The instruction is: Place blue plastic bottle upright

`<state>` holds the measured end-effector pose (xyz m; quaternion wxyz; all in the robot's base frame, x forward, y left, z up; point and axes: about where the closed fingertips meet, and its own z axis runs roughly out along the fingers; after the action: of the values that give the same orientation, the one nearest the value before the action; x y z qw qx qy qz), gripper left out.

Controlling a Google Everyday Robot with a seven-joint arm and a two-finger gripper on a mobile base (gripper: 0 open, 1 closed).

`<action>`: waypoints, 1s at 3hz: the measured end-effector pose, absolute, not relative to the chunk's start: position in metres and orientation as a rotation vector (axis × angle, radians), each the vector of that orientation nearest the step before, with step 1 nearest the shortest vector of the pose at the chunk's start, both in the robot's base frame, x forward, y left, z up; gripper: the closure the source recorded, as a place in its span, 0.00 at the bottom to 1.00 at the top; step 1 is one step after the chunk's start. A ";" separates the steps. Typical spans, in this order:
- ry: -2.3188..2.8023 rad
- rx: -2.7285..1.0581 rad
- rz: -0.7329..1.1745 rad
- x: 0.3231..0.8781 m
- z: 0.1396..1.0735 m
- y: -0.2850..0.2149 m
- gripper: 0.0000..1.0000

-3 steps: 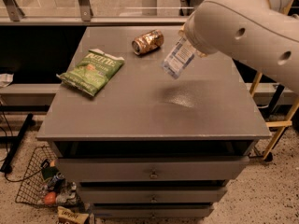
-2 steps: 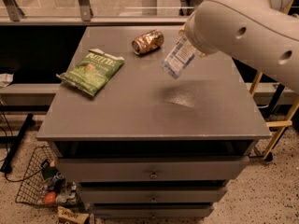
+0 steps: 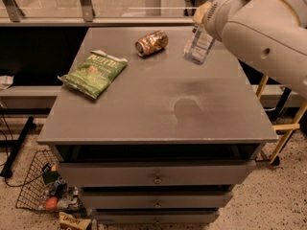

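The blue plastic bottle (image 3: 197, 46) is clear with a pale label. It hangs tilted in the air above the back right part of the grey cabinet top (image 3: 144, 114). Its upper end shows above my large white arm (image 3: 261, 35). My gripper (image 3: 205, 26) is at the bottle's middle, mostly hidden by the arm, and is shut on the bottle. The bottle's cap is visible. A dark shadow (image 3: 187, 110) lies on the top in front of the bottle.
A brown-gold can (image 3: 151, 43) lies on its side at the back middle. A green chip bag (image 3: 93, 73) lies at the left. Drawers (image 3: 156, 178) are below the top. A wire basket (image 3: 41, 190) with litter sits on the floor at the left. A yellow frame (image 3: 288, 128) stands at the right.
The bottle has moved right and towards the back of the top, carried by the arm. The can and the chip bag have not moved.
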<state>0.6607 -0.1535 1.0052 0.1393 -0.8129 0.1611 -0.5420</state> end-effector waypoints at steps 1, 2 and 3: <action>0.222 -2.369 -1.756 0.681 1.011 -0.169 1.00; 0.037 -2.420 -1.882 0.700 0.999 -0.186 1.00; -0.035 -2.433 -1.945 0.700 1.006 -0.188 1.00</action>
<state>0.7000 -0.1877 1.0059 0.0132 -0.7809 -0.0111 -0.6244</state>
